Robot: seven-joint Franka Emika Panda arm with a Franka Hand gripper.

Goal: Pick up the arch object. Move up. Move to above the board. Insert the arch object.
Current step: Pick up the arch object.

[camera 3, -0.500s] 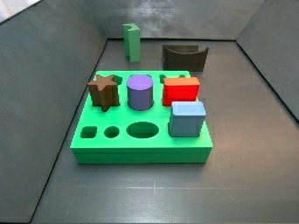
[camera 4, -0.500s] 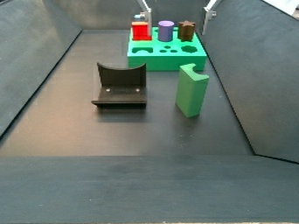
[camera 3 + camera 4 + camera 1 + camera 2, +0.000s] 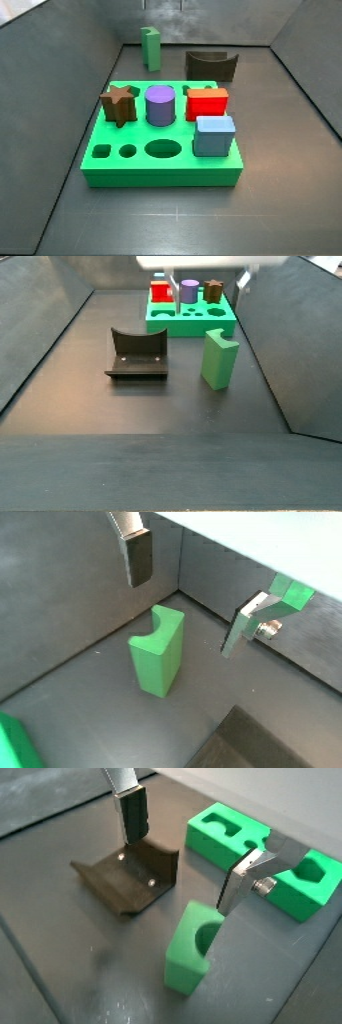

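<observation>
The arch object is a pale green upright slab with a curved notch in its top, standing on the dark floor near the back wall; it also shows in the side view. My gripper hangs above it, open and empty, with its fingers spread wide and touching nothing. In a wrist view the arch object lies below the gap. The bright green board lies apart from it, also seen in a wrist view.
A dark brown block with a curved notch stands beside the arch object. The board holds a brown star, a purple cylinder, a red cube and a blue cube. Grey walls close in the floor.
The gripper has come lower: its white body now fills the top edge of the side view. The arch object and the blocks have not moved.
</observation>
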